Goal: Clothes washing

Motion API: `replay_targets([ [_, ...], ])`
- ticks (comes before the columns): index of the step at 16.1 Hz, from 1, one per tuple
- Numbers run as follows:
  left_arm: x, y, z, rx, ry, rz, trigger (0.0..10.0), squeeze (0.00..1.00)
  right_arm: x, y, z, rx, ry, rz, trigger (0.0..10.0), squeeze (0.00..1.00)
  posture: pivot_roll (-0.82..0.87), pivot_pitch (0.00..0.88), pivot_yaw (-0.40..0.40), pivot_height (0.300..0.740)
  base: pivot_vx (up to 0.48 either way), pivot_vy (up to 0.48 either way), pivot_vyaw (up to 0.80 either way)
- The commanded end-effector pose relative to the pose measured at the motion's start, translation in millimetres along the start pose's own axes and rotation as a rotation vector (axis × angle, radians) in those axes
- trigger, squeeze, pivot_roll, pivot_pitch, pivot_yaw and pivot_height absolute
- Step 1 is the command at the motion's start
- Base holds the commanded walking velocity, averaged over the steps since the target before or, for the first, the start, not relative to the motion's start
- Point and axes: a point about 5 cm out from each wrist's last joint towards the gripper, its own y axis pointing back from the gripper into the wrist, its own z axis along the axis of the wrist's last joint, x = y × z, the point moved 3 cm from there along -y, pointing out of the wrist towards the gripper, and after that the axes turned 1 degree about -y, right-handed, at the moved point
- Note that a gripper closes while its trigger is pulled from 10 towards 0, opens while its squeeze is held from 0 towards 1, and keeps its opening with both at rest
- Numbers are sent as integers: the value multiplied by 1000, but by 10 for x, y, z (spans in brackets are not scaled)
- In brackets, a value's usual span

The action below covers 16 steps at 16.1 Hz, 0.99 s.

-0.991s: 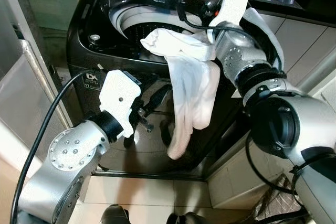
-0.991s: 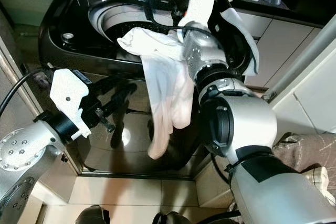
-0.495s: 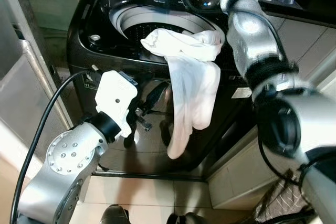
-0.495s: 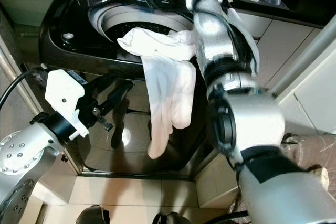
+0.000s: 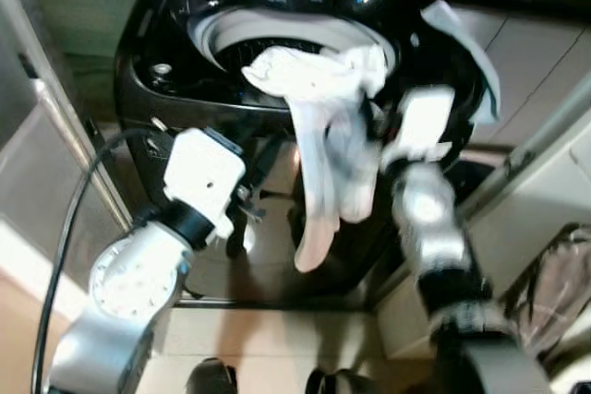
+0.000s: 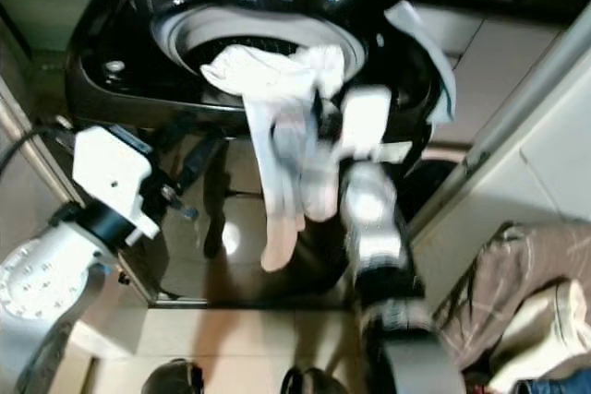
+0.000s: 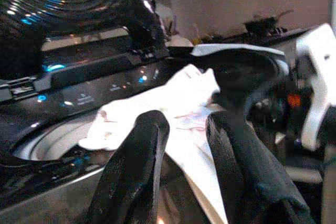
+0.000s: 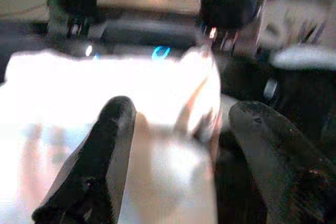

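Loading step: the white garment (image 5: 323, 136) hangs half over the front rim of the washing machine (image 5: 166, 34), the right gripper (image 8: 173, 182) spread open just before it, apparently unclamped, left gripper (image 7: 181, 177) slightly parted below; next, grasp and lift into the drum.

White garment (image 5: 323, 126); glossy black washer (image 5: 185, 71); black pincer fingers (image 7: 131, 171).

Black washing machine (image 5: 166, 99); white garment (image 5: 323, 126) draped over its rim.
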Motion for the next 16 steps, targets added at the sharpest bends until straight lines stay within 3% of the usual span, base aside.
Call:
replay_targets([
  [1,-32,29,74,-13,1,-10,10000,0,31,25,92,-27,-23,21,10000,0,194,179,-59,740,0,0,0],
  [2,-16,64,94,0,0,-21,10000,0,97,232,-59,52,-44,27,10000,0,205,197,-45,740,0,0,0],
  [6,28,80,117,2,-32,-14,10000,0,282,461,-543,287,-106,77,10000,0,243,229,-32,740,0,0,0],
  [11,23,83,158,3,-36,2,10000,0,402,445,-876,438,-140,128,10000,0,272,238,-35,740,0,0,0],
  [13,38,73,165,-2,-36,15,10000,0,397,428,-941,470,-106,115,10000,0,273,235,-40,740,0,0,0],
  [16,43,41,179,-11,-36,25,10000,0,350,224,-901,483,-52,97,10000,0,273,225,-51,740,0,0,0],
])
